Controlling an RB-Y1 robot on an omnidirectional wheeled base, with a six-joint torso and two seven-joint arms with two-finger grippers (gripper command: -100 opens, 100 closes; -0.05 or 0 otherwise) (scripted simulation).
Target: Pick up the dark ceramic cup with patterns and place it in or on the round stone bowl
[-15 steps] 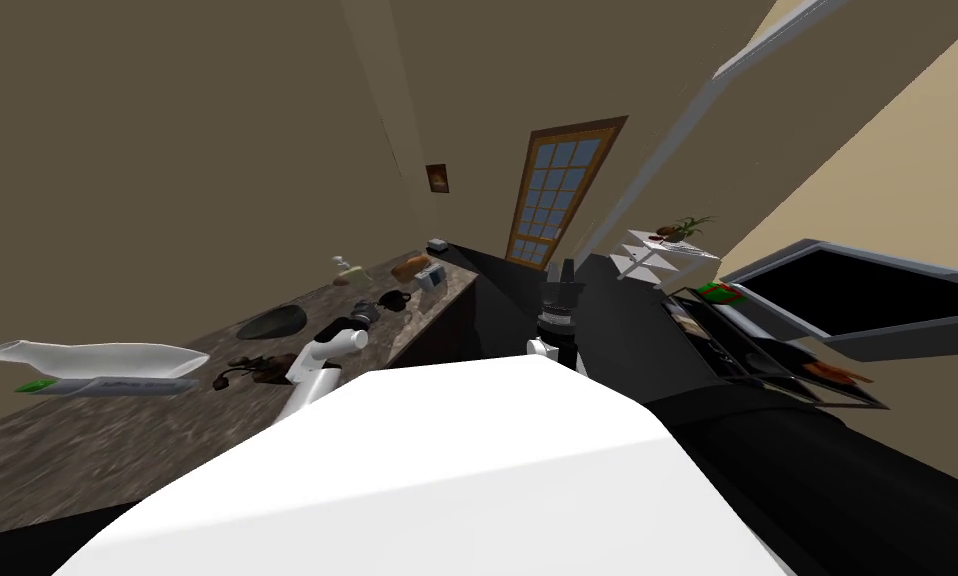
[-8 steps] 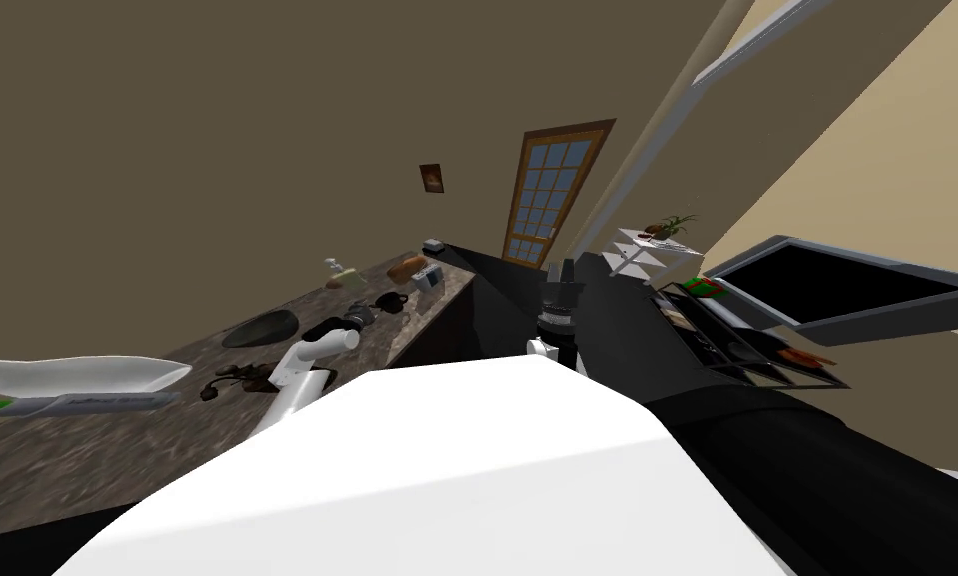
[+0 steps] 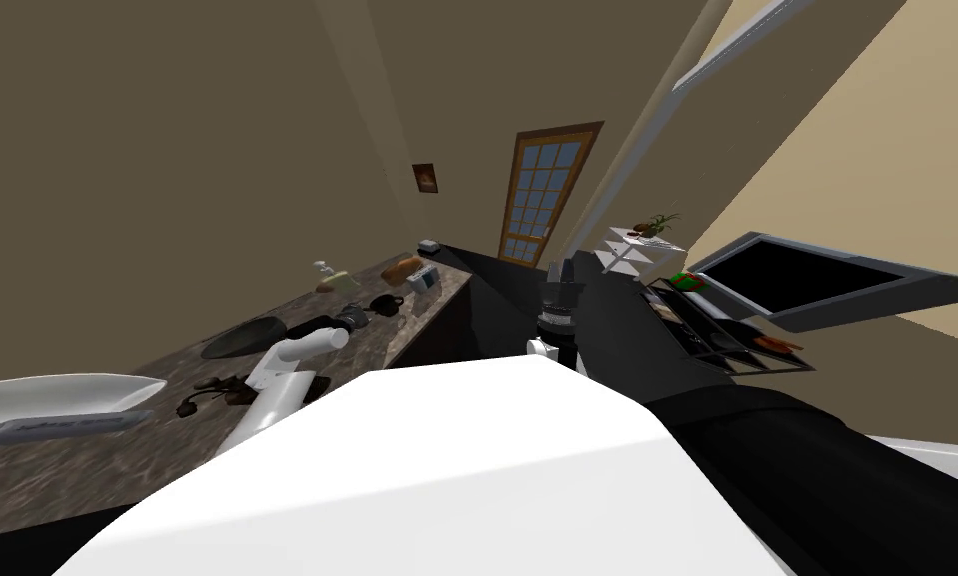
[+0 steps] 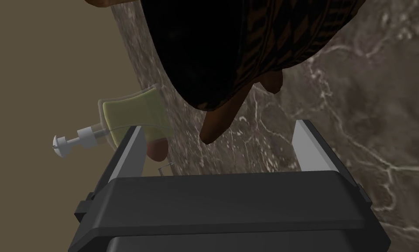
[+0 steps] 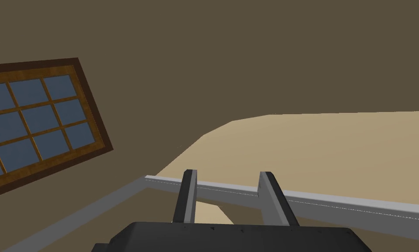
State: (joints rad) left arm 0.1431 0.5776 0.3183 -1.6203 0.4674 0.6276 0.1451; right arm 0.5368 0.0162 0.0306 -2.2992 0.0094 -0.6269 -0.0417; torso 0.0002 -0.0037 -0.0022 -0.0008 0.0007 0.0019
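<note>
The dark cup point(image 4: 248, 39), with brown zigzag patterns and a brown handle point(image 4: 219, 120), looms just past my left gripper point(image 4: 221, 148). That gripper's fingers stand wide open, with only marble counter between them. In the head view the cup point(image 3: 389, 302) sits on the marble counter point(image 3: 117, 450), and the left gripper point(image 3: 355, 319) is right beside it. The dark round bowl point(image 3: 239, 339) lies on the same counter, nearer to me and close to my left forearm. My right gripper point(image 3: 564, 273) is held up in front of my chest; its fingers point(image 5: 272, 192) stand apart with nothing between them.
A soap dispenser point(image 4: 130, 116) stands by the wall next to the cup. Beyond are a brown loaf point(image 3: 404, 267) and a small grey box point(image 3: 425, 279). A long white dish point(image 3: 57, 395) and small dark items point(image 3: 212, 387) lie nearer. An open black appliance point(image 3: 767, 290) is on the right.
My head view has swung, so the counter and its things sit further left and lower in the picture. My left arm stays beside the cup.
</note>
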